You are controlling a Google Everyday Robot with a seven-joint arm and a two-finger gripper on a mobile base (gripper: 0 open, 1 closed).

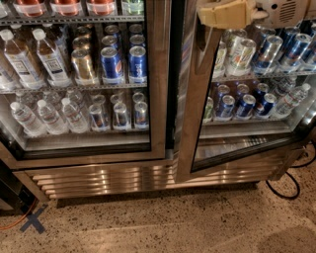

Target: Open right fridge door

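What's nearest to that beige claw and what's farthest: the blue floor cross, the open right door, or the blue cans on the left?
From the gripper, top right in the camera view:
1. Right fridge door, just beside it.
2. Blue cans, off to its left.
3. Blue cross, on the floor, bottom left.

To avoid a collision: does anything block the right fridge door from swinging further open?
Nothing visible does. The gripper is at the door's handle-side edge; the black cable lies on the floor by the hinge side, below the door.
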